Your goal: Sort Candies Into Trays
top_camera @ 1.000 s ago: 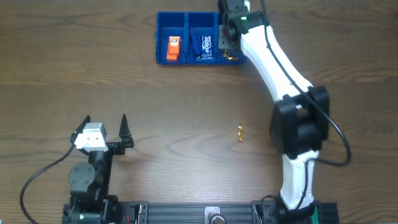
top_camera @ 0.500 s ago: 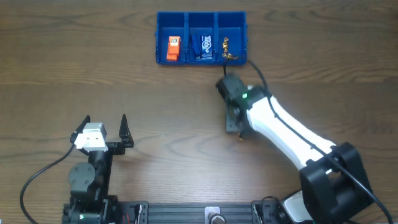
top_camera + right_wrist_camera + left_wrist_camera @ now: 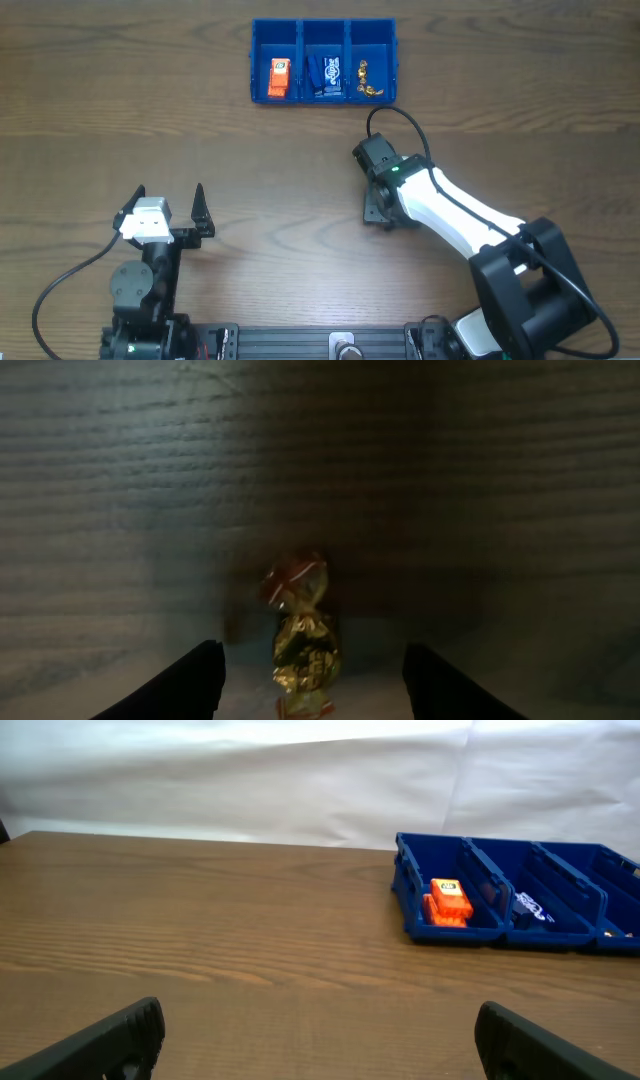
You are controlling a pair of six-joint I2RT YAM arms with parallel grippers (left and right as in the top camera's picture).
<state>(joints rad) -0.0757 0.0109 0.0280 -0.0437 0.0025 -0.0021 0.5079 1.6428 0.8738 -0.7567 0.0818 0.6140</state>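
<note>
Right arm (image 3: 450, 212) has swung back from the tray (image 3: 322, 21) to the middle of the counter (image 3: 250, 140), with open wood all round. Tray at the far edge holds sorted sweets (image 3: 280, 78). Left tool (image 3: 169, 195) is spread and empty at near left. Right tool (image 3: 310, 685) is spread astride the gold candy (image 3: 303, 645), which lies on the counter touching neither finger; from above, the tool covers it.

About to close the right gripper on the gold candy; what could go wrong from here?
The gold candy is small; the open right gripper may pinch only wrapper and drop it on lifting. Its fingertips look low over the table, so closing could scrape wood. The tray has narrow compartments; a loose release could land among the blue candies.
</note>
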